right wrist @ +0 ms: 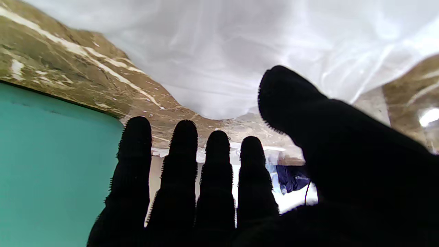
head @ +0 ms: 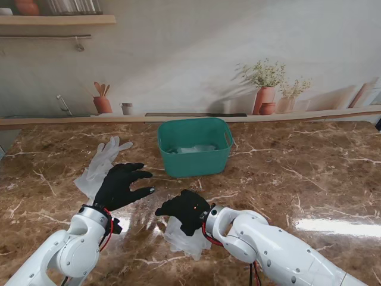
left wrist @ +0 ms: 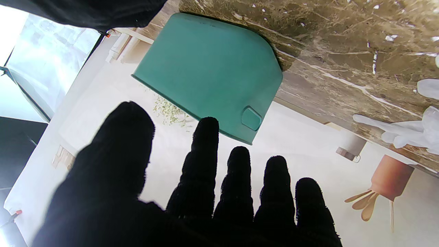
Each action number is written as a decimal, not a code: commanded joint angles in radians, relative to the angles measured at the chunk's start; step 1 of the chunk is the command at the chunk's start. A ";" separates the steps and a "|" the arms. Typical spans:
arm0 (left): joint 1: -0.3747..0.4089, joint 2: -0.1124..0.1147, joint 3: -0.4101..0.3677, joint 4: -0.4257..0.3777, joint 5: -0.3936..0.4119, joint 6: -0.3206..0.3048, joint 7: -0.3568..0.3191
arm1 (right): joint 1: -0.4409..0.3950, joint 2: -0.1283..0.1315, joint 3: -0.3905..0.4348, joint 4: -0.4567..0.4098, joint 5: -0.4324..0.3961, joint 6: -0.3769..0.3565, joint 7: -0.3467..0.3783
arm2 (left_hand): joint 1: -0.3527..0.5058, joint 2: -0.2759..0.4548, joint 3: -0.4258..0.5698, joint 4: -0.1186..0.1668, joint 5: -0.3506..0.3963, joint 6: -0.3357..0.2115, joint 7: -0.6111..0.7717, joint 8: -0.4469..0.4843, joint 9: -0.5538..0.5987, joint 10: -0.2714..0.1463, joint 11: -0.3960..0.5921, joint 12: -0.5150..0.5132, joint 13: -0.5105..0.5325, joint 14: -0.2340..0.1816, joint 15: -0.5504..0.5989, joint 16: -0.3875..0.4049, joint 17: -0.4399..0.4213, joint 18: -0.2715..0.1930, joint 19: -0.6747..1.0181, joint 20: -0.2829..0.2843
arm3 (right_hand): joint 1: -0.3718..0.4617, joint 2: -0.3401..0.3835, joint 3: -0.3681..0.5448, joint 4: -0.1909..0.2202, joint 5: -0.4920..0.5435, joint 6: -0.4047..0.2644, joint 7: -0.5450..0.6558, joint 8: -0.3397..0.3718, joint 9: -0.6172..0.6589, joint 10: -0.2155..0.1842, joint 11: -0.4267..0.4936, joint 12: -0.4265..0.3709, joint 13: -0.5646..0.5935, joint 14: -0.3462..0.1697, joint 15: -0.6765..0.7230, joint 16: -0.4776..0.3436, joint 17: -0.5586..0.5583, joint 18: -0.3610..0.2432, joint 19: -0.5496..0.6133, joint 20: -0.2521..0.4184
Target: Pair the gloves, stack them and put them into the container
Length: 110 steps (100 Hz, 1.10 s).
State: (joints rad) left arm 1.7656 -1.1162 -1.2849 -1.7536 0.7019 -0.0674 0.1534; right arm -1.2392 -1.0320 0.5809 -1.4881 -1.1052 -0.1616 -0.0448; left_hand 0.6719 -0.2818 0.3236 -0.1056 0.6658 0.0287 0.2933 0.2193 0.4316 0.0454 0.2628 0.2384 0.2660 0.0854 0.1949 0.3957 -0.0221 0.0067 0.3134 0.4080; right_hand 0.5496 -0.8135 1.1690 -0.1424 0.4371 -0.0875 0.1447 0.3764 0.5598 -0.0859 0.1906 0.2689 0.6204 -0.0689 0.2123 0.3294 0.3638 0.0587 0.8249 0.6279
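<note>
A teal container stands at the middle of the marble table, with something pale and translucent inside. One clear glove lies flat at the left, partly under my left hand, whose black fingers are spread and hold nothing. A second clear glove lies near me, under my right hand, which hovers palm-down over it with fingers extended. The right wrist view shows that glove right by the fingers and the container's wall beside them. The left wrist view shows the container and glove fingers.
A ledge runs along the table's far edge, in front of a printed wall with pots and plants. Marble top stretches to the right of the container.
</note>
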 commanded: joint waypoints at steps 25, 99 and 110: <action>0.004 -0.002 0.001 0.006 -0.007 -0.001 -0.002 | 0.044 0.012 -0.065 0.036 -0.067 0.090 0.022 | 0.007 0.033 -0.023 0.031 -0.014 -0.004 -0.012 -0.008 0.013 -0.022 -0.014 -0.011 -0.007 -0.046 -0.020 -0.012 -0.013 -0.014 -0.015 0.005 | -0.010 -0.065 -0.007 -0.010 -0.048 0.076 -0.051 0.021 0.187 -0.079 0.273 0.243 0.134 -0.006 0.192 0.193 0.044 -0.022 0.060 0.067; -0.005 -0.003 0.010 0.013 -0.017 -0.004 -0.003 | -0.010 -0.002 0.002 0.074 -0.020 0.088 -0.054 | 0.010 0.049 -0.032 0.030 -0.003 -0.008 -0.004 -0.005 0.018 -0.028 -0.016 -0.011 0.002 -0.047 -0.019 -0.012 -0.014 -0.006 -0.008 -0.004 | 0.121 -0.224 -0.018 -0.189 0.590 -0.322 0.760 0.637 0.689 -0.034 0.221 0.334 0.592 0.045 0.305 0.172 0.461 0.031 0.443 -0.031; -0.004 -0.003 0.011 0.014 -0.017 -0.003 -0.004 | -0.017 -0.011 0.015 0.092 -0.003 0.073 -0.105 | 0.012 0.049 -0.034 0.030 0.000 -0.009 -0.002 -0.004 0.020 -0.028 -0.016 -0.011 0.002 -0.046 -0.020 -0.012 -0.015 -0.006 -0.010 -0.006 | 0.146 -0.254 0.004 -0.189 0.645 -0.322 0.792 0.669 0.766 -0.067 0.328 0.428 0.659 0.046 0.453 0.245 0.513 0.025 0.533 -0.015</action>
State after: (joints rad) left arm 1.7575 -1.1163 -1.2774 -1.7435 0.6849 -0.0687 0.1484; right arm -1.2408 -1.0358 0.5872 -1.4198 -1.1164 -0.0797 -0.1282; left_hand 0.6727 -0.2718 0.3240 -0.1055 0.6658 0.0288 0.2933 0.2193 0.4316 0.0454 0.2628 0.2383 0.2661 0.0853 0.1950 0.3956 -0.0221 0.0067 0.3134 0.4079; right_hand 0.6262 -1.0343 1.1337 -0.3188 1.0335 -0.4009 0.8860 1.0098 1.2757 -0.1210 0.4697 0.6615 1.2206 -0.0209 0.6109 0.5324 0.8534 0.0848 1.2980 0.6113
